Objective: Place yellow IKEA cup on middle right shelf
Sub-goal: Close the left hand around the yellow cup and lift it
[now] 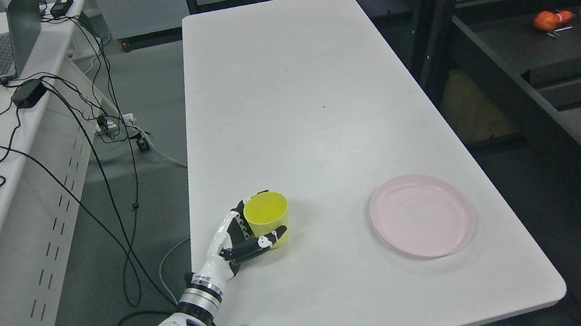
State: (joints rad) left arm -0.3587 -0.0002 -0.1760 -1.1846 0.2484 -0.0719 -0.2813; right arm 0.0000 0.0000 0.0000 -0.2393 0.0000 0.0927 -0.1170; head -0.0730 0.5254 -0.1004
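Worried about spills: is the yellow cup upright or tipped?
Upright: the yellow cup stands on the table, mouth up, inside looking empty.

Most of the white rectangular table (293,100) lies bare; only a flat pink plastic plate (422,215) sits near its right edge. Dark metal shelf uprights (431,12) stand just beyond that edge.

Even, diffuse overhead light falls on the white rectangular tabletop (319,125), which reads bright without harsh glare; shadows beneath objects are faint and soft. The dark metal shelving unit (566,61) at right sits dim and murky. Focus is fairly sharp throughout, slightly grainy.
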